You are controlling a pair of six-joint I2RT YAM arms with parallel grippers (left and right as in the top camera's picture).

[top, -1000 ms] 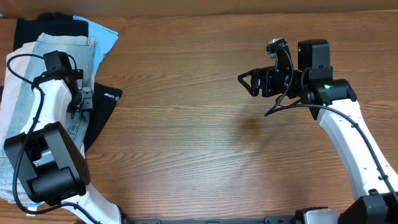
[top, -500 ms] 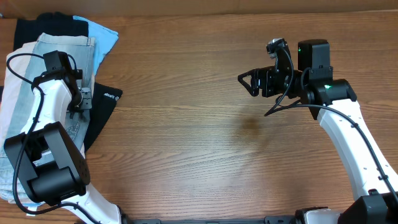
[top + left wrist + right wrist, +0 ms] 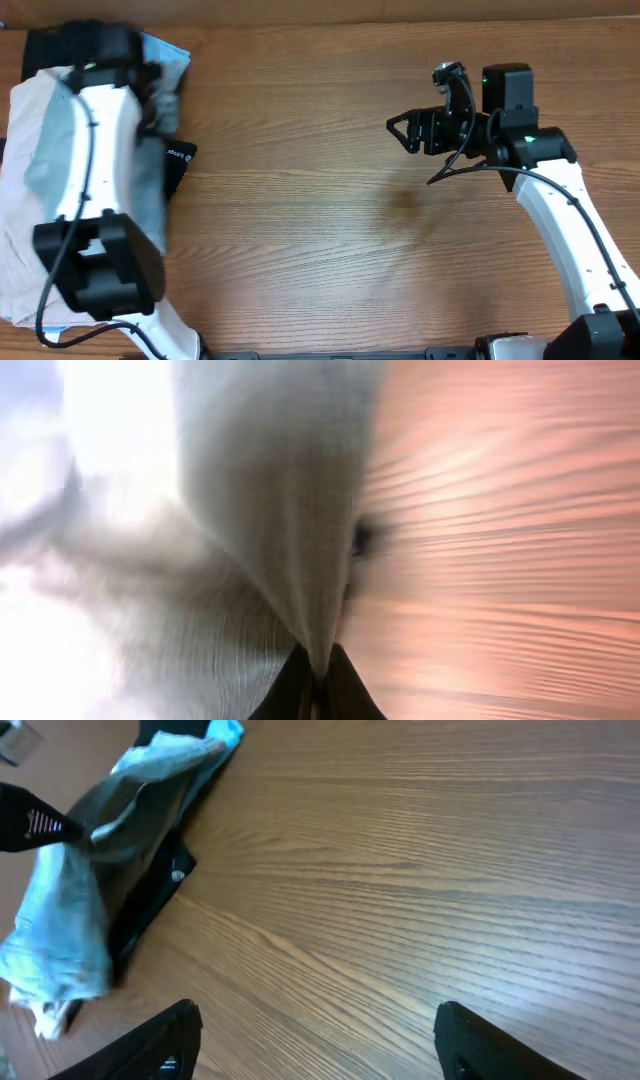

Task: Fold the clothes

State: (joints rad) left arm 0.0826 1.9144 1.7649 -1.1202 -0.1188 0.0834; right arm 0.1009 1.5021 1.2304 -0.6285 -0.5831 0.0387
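- Overhead view: the left gripper (image 3: 152, 82) is blurred by motion just behind the black garment (image 3: 178, 158), over the heap of clothes at the table's (image 3: 330, 250) left edge. Its jaws cannot be made out here. The denim shorts (image 3: 48, 155) show as a grey-blue smear beside the black garment, on the side away from the open wood, lying over the beige trousers (image 3: 20, 250). The right gripper (image 3: 398, 135) hovers well apart from the black garment, over bare wood, jaws spread and touching nothing.
- Left wrist view: the left gripper (image 3: 318, 682) is clenched tip to tip on a fold of the denim shorts (image 3: 285, 510). The cloth runs away from the tips as a taut, pinched ridge. Wood grain of the table (image 3: 500, 540) fills the side beyond it. The black garment is not discernible here.
- Right wrist view: the right gripper (image 3: 315, 1015) stands wide apart with only the table (image 3: 420, 870) between its fingers (image 3: 165, 1042). Far off, the left gripper (image 3: 35, 825) grasps the denim shorts (image 3: 70, 910), which hang bunched, draped against the black garment (image 3: 155, 895).
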